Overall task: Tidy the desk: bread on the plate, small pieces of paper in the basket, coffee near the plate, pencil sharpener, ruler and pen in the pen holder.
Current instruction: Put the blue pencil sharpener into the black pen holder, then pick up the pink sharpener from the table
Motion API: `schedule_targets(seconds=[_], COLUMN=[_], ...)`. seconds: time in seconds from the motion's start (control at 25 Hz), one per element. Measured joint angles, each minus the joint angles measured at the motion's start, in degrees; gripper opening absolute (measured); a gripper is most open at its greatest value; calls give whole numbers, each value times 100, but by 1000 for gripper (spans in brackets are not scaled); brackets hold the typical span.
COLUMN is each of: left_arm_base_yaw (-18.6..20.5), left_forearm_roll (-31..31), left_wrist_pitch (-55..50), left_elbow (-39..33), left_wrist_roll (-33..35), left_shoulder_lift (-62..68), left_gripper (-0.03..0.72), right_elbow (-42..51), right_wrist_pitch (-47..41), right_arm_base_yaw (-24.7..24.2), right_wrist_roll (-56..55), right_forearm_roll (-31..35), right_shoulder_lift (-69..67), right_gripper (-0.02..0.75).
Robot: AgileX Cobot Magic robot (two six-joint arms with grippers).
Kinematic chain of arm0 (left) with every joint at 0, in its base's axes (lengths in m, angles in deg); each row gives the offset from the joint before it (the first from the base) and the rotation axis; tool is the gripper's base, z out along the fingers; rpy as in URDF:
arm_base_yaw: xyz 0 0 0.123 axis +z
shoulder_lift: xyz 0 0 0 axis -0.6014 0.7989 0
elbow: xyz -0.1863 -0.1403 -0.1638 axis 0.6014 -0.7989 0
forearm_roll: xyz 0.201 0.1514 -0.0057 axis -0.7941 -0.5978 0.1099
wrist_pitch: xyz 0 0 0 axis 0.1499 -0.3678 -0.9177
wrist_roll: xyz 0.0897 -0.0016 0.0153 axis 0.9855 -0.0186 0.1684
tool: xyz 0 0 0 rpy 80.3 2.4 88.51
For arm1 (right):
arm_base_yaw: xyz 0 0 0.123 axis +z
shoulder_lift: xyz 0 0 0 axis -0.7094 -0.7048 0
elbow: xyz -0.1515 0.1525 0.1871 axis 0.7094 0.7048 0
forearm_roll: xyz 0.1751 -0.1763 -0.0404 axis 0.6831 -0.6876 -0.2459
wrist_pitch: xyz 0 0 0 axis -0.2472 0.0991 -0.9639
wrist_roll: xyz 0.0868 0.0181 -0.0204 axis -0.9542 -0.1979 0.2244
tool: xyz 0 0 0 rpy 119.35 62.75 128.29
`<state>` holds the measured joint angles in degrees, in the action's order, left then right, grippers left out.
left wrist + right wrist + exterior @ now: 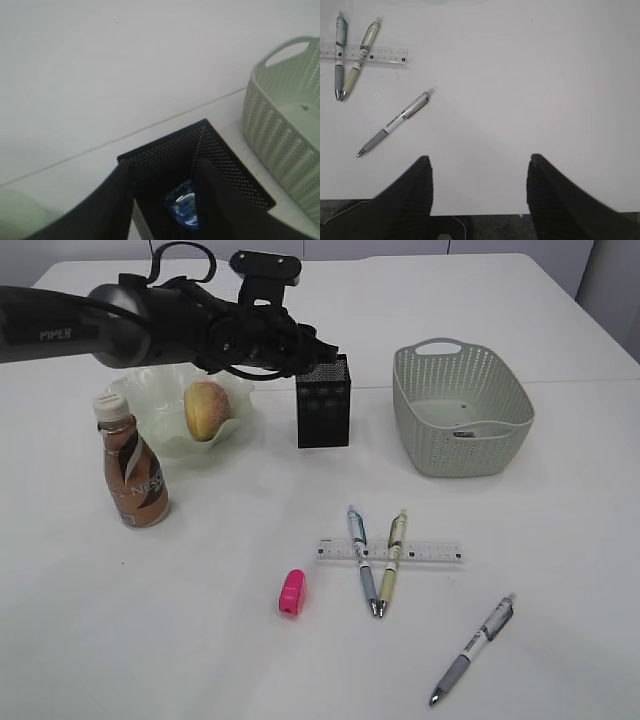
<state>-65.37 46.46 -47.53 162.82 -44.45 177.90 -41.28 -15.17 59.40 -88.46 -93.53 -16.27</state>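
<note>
My left gripper [320, 355] hangs over the black mesh pen holder [323, 410], its fingers [164, 165] apart above the rim [215, 150]. A shiny blue object shows in the holder, touching no left finger. The bread [205, 408] lies on the pale green plate [232, 430]. The coffee bottle [134, 475] stands beside the plate. A clear ruler [425, 551] lies under two pens [362, 560] [392, 562]. A third pen [475, 648] and the pink sharpener [291, 592] lie apart. My right gripper [479, 160] is open and empty over the table's front edge.
The green basket [462, 410] stands right of the pen holder and shows in the left wrist view [285, 120]; something small lies on its floor. In the right wrist view the ruler [385, 54] and the lone pen [395, 122] lie to the upper left.
</note>
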Motion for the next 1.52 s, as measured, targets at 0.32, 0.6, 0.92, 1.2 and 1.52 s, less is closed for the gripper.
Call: schedule_targets(seconds=[0.32,0.6,0.92,1.2,1.52], left_arm_base_yaw=[0,0,0,0,-430], left_forearm_roll=[142,439,1386,2426,3127], left_wrist_pitch=[-389,-1802,-3896,-6168,-6404], left_elbow=[0,0,0,9,-6], left_wrist_roll=[0,0,690,1230,1578], left_shoulder_lift=[-506,-1017,-1806,-2106,-2082], left_gripper=[298,298,266,244,255], right_elbow=[0,0,0,0,0], right_wrist_pitch=[0,0,0,0,-131], right_arm_base_yaw=[0,0,0,0,0], right_wrist_roll=[0,0,0,0,-4], right_forearm_roll=[0,0,0,20,45], right_shoulder_lift=[0,0,0,0,0], right_gripper=[467,467,467,467,467])
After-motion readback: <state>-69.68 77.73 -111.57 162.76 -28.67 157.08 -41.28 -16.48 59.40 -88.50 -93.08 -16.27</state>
